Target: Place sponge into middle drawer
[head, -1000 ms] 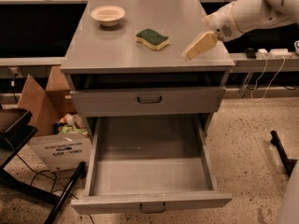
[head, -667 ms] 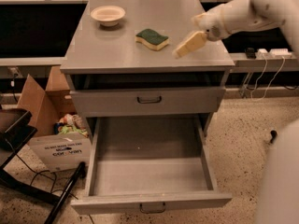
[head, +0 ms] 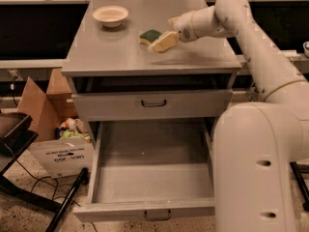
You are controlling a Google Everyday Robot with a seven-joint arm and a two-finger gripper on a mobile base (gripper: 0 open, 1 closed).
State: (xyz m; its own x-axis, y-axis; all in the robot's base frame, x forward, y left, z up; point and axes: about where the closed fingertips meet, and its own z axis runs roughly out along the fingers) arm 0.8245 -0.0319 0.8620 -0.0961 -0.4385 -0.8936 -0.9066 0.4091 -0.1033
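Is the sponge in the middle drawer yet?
No, the sponge lies on the cabinet top with the pincer at its right side, while the middle drawer stands pulled out below.

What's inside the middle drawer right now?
Only bare grey floor shows in the middle drawer; the arm hides its right front corner. The sponge sits on the cabinet top, gripper by it.
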